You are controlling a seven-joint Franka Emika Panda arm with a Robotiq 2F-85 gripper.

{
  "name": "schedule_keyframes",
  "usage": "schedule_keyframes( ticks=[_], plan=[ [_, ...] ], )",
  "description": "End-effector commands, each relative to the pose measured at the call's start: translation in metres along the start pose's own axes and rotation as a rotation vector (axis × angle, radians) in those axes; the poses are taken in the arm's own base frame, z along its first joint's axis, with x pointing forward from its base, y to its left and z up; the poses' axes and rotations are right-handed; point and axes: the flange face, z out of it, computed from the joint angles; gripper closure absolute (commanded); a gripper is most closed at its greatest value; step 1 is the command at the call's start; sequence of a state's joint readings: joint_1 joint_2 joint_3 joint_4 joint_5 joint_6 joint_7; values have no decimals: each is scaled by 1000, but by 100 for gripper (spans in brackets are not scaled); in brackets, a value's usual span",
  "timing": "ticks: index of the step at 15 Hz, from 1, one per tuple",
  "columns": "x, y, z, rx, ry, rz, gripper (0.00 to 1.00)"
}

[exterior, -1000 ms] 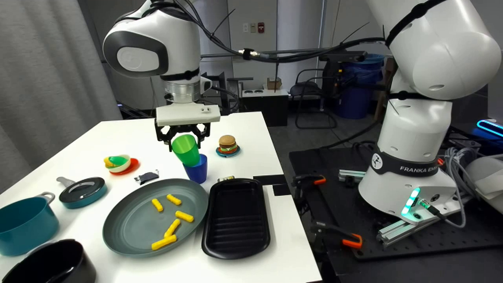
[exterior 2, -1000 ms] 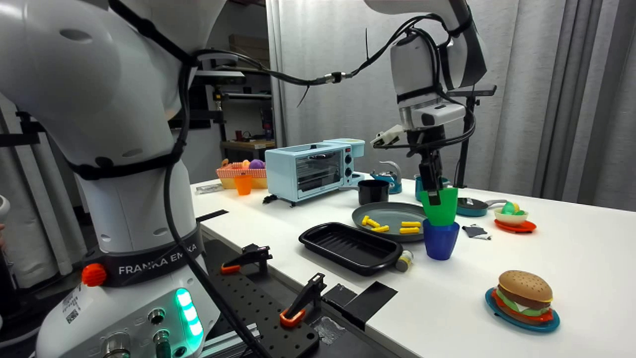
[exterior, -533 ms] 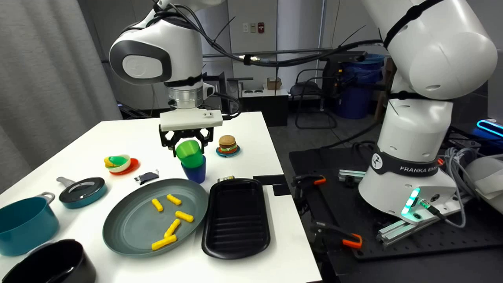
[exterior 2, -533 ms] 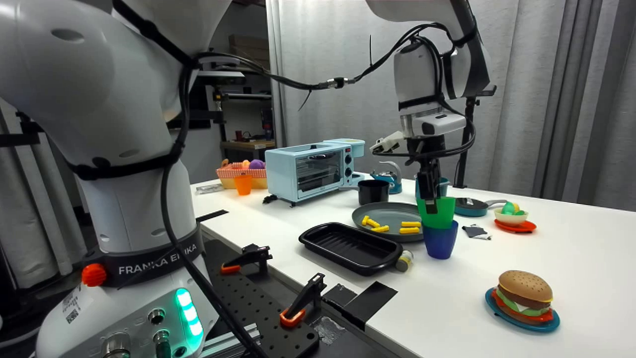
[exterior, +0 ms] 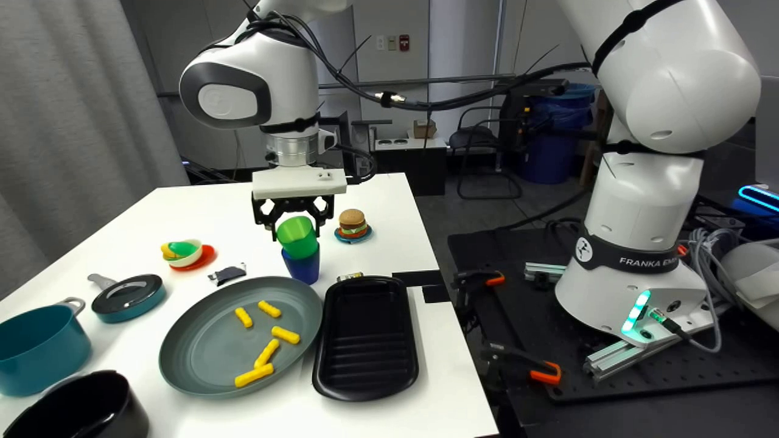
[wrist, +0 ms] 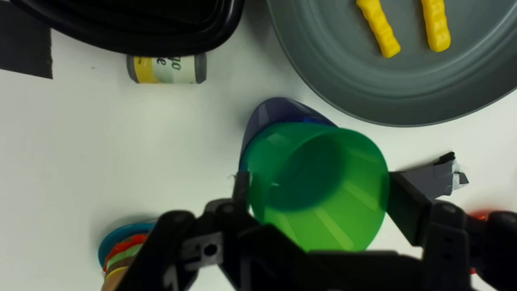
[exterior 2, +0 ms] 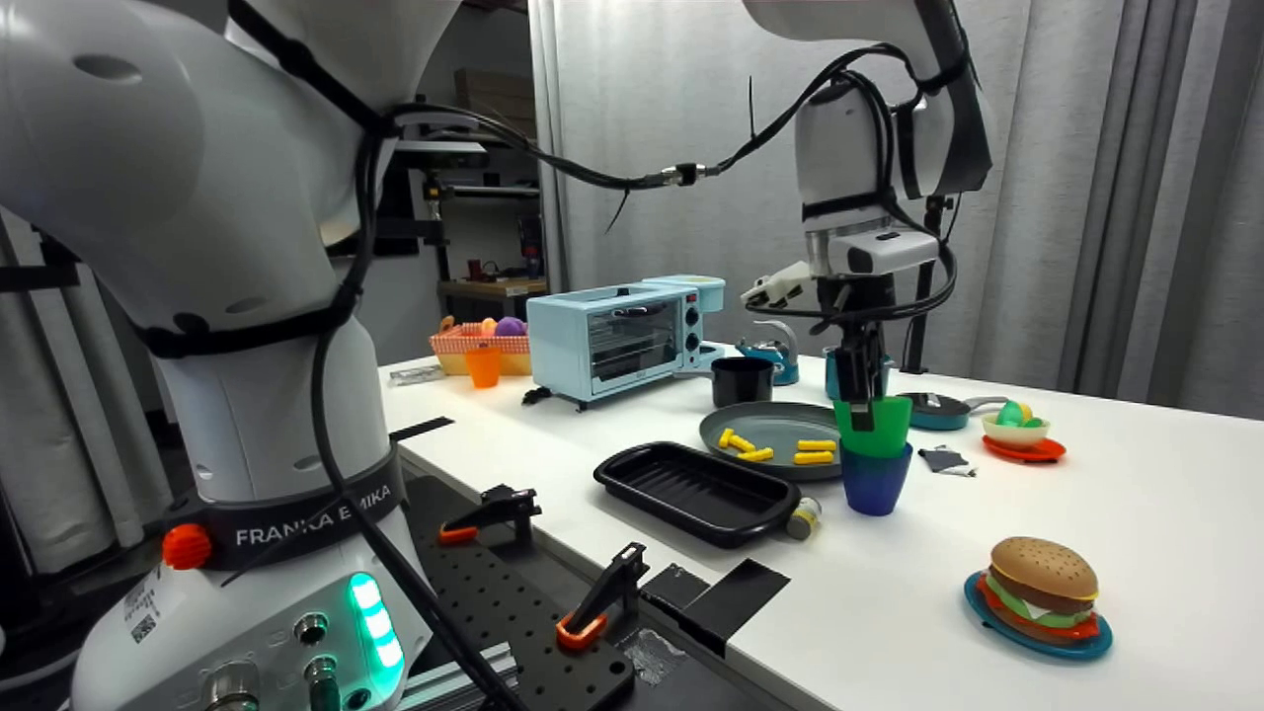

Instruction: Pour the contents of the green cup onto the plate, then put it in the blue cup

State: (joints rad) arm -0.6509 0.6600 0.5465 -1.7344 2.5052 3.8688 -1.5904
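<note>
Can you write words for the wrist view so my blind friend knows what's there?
Robot fingers hold an empty-looking green cup, which hides most of a blue cup on a white table. At the top, cut off, are a black tray and a grey plate with two yellow sticks.

Black band (exterior 2: 291,515) round my base (exterior 2: 227,612), in an exterior view: "FRANKA EMIKA". Small can (wrist: 167,69), wrist view, partly hidden: I make out "go" and "e". Sticker (exterior 2: 144,610) on base: print too small.

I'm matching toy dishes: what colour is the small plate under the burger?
The small plate is teal-blue, clearest in an exterior view.
</note>
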Motion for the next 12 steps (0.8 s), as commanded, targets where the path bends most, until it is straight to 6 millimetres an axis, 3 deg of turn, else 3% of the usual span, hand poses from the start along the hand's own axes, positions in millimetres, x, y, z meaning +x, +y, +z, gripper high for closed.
schedule_keyframes(
  ticks=[1, 2, 12],
  plan=[
    [2, 1, -6, -12, -35, -6, 4],
    [2, 0, -7, -10, -37, -8, 0],
    [-4, -2, -12, -20, -49, -24, 0]
  ],
)
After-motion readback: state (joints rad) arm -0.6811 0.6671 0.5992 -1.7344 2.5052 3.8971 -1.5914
